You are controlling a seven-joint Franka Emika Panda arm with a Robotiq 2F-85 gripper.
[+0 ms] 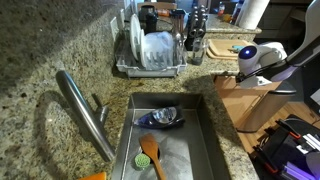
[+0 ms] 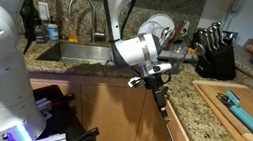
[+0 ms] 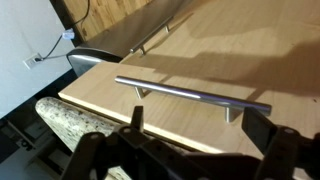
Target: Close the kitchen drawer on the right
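Observation:
The kitchen drawer has a light-brown wooden front and stands out from the cabinet under the granite counter in both exterior views. In the wrist view its front fills the frame, with a steel bar handle across it. My gripper is open and empty. Its two black fingers sit just short of the drawer front, one near each end of the handle. The gripper also shows in both exterior views, at the drawer's top edge. The drawer's inside is hidden.
A steel sink holds a wooden spatula and a dark blue item, with a faucet beside it. A dish rack stands behind. A cutting board with a blue tool and a knife block sit on the counter. A black and red object sits on my stand.

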